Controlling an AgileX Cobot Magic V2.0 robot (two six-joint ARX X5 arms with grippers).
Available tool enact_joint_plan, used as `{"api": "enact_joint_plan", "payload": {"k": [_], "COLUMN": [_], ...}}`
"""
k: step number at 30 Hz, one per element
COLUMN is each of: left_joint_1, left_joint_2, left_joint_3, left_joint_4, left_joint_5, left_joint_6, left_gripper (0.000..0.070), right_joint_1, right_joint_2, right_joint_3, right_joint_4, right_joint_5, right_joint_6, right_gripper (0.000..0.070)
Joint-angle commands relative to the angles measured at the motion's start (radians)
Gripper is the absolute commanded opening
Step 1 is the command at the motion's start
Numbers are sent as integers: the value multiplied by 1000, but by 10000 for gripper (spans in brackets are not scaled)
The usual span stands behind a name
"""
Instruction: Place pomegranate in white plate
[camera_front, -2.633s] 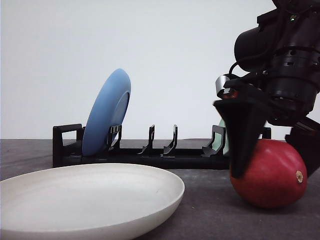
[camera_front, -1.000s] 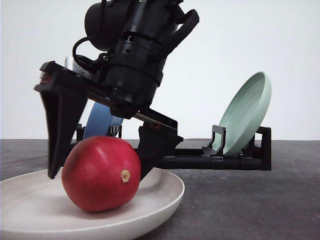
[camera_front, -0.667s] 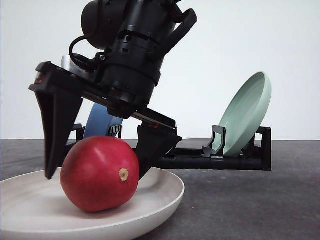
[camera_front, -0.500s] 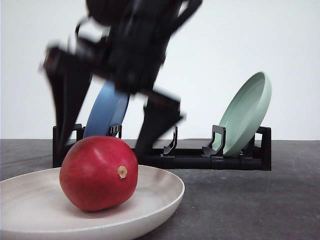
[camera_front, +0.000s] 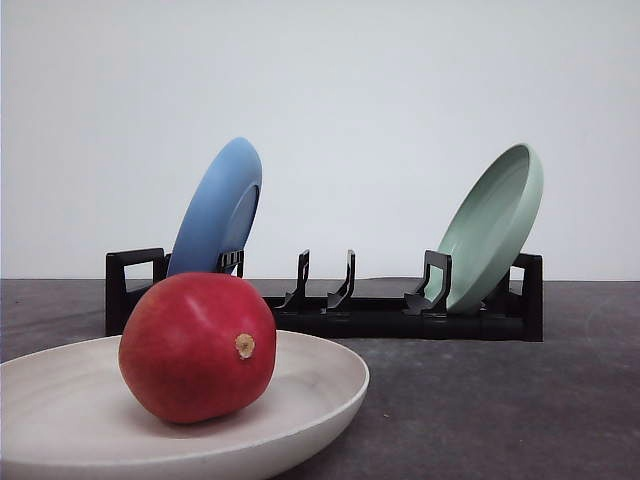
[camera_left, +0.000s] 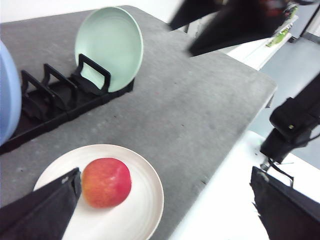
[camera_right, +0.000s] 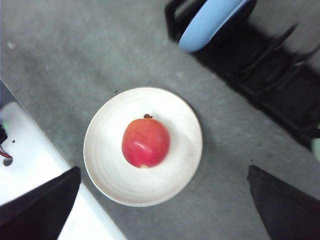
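pomegranate (camera_front: 197, 347) is resting inside the white plate (camera_front: 310, 385), near left of the table; both grippers' jaws are standing spread wide, grasping nothing.

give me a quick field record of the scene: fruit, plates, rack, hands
pomegranate: resting in the white plate, stem nub facing the front camera
blue plate: standing tilted in the rack's left end
green plate: standing tilted in the rack's right end
rack: black, middle slots empty
left hand: open
right hand: open, above the plate, holding nothing
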Motion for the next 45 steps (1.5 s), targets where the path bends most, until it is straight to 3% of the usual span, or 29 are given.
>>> {"api": "enact_joint_plan", "payload": {"k": [1,4,13,24,26,27,28,29,30,31,45], "left_joint_1": [-14,-14,-14,-14,-14,-14,-14,-14,-14,-14,-14], "left_joint_2": [2,3,3,3,3,3,3,3,3,3,3], "left_joint_3": [16,16,16,16,16,16,16,16,16,16,16], "left_joint_4": [17,20,73,79,87,93,96,96,98,99,98], "left_joint_5": [-19,-54,-143,-152,-152,-148,-140,-127,-124,-124,-124], "left_joint_6": [12,13,25,26,26,26,25,25,22,22,23], "left_gripper": [666,666,666,665,628,519,324,54,14,39,23], "right_joint_1": [18,26,60,60,60,60,60,60,60,60,60], "right_joint_2": [-45,-161,-497,-610,-610,-610,-609,-609,-609,-609,-609], "right_joint_3": [-45,-150,-510,-565,-565,-565,-565,-565,-565,-565,-564], "right_joint_4": [-1,38,319,336,335,335,334,332,331,333,332], "right_joint_5": [34,56,65,134,134,133,133,133,135,136,135], "right_joint_6": [6,30,153,138,138,137,138,137,135,129,110], "right_gripper": [700,700,700,700,690,600,398,107,7,41,37]}}
